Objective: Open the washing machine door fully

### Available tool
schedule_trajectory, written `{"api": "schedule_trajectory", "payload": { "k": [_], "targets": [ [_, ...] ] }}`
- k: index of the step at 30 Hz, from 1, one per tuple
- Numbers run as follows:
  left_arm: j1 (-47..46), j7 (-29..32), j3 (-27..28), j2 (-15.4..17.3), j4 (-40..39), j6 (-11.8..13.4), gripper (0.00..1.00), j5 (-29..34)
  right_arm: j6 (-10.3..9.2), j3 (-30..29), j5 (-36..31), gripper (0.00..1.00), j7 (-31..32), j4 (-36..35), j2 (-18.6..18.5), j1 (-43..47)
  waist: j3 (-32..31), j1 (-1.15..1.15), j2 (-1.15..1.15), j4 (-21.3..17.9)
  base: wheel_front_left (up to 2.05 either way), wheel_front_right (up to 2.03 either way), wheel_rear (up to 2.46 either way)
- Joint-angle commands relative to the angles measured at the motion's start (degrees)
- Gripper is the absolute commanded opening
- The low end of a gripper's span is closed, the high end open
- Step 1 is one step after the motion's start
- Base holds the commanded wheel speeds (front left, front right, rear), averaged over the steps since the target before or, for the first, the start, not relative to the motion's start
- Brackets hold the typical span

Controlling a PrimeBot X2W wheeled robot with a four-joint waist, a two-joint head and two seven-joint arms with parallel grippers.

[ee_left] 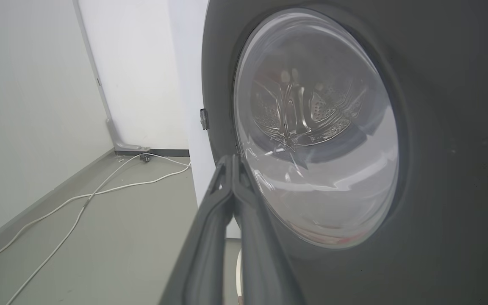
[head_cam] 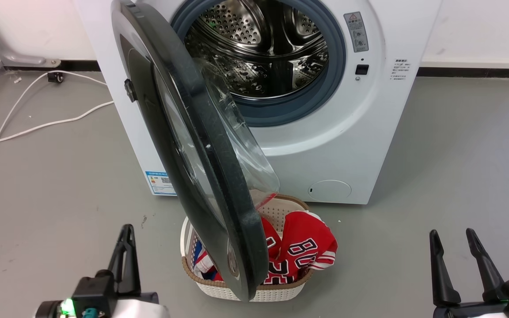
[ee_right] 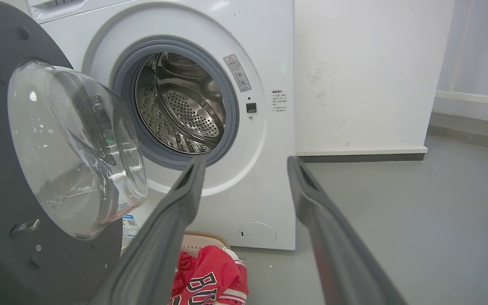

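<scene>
Washing machine door (head_cam: 201, 176) hangs half open on the washing machine (head_cam: 347, 145), over a laundry basket (head_cam: 276, 293). Left gripper (head_cam: 126, 229) jaws pressed together, empty, near the door's outer face. Right gripper (head_cam: 451, 233) jaws wide, well apart from it.

- Smooth grey floor (head_cam: 457, 176), evenly lit, with a few small specks.
- White wall (head_cam: 480, 26) behind, edged along the bottom by a dark baseboard (head_cam: 475, 72).
- White cables (head_cam: 39, 127) trailing loose across the floor at the left, toward the corner.

The round black washing machine door (ee_right: 57, 148), clear glass bowl bulging, stands swung out beside the steel drum (ee_right: 184, 110) of the white boxy washing machine (ee_right: 265, 55). The right gripper's (ee_right: 246, 163) dark fingers are spread wide.
</scene>
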Motion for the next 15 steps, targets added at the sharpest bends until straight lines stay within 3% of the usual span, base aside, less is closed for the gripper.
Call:
{"api": "schedule_trajectory", "payload": {
  "k": [1,8,15],
  "targets": [
    [-0.1,-0.1,0.4,-0.1,-0.4,0.2,0.00,-0.2,-0.01,0.0,0.3,1.00,-0.1,0.1,0.2,0.2,0.0,0.00,0.00,0.1,0.00,0.00,0.00],
    [-2.9,-0.1,2.3,0.6,-6.2,0.1,0.00,1.4,-0.01,0.1,0.9,1.00,-0.1,0.3,0.2,0.8,-0.1,0.00,0.00,0.7,0.00,0.00,0.00],
    [-4.4,-0.1,-0.8,0.6,-16.6,0.2,0.00,3.8,-0.01,0.2,1.0,1.00,-0.1,0.6,0.2,0.8,-0.2,0.00,0.00,0.8,0.00,0.00,0.00]
  ]
}}
